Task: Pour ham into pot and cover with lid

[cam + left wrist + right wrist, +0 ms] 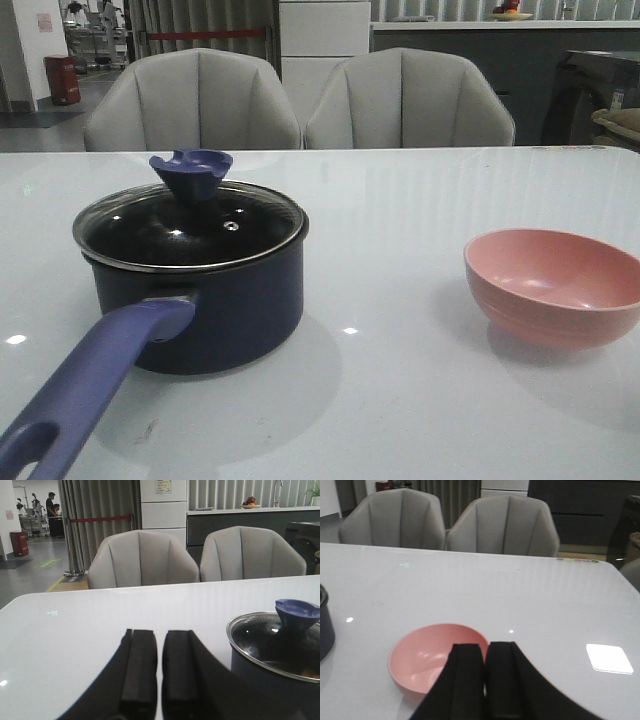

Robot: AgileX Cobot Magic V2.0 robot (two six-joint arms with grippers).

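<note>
White and glossy, the table [420, 200] spreads out ahead of me with two things standing on it, and two grey padded chairs [195, 100] tucked along its far edge.

Nearest in the front view is the one saucepan [225, 300], dark navy, standing toward the near left corner. Its long purple-blue handle [95, 375] reaches out to the near edge, with the hanging hole at its tip. The one glass lid [190, 232] sits flat on the pot's rim, metal band all round, a small vent hole showing, and the flared purple-blue knob [190, 172] upright on top. Through the glass the inside looks black; I cannot make out any ham from the front. From my left wrist a faint orange speck shows under the lid's near edge, too small to name.

One pink bowl [555, 285] stands toward the right edge, well apart from the pot, upright; what shows of its inside is bare pink.

My left gripper [159, 667] hangs over bare tabletop just beside the pot, fingers [140, 665] drawn nearly together with a thin slit between them, grasping nothing. My right gripper [486, 680] hovers by the near rim of the bowl, its two fingers [467, 680] pressed close, also grasping nothing.

Beyond the chairs: a curtain, a white cabinet, a dark counter.
</note>
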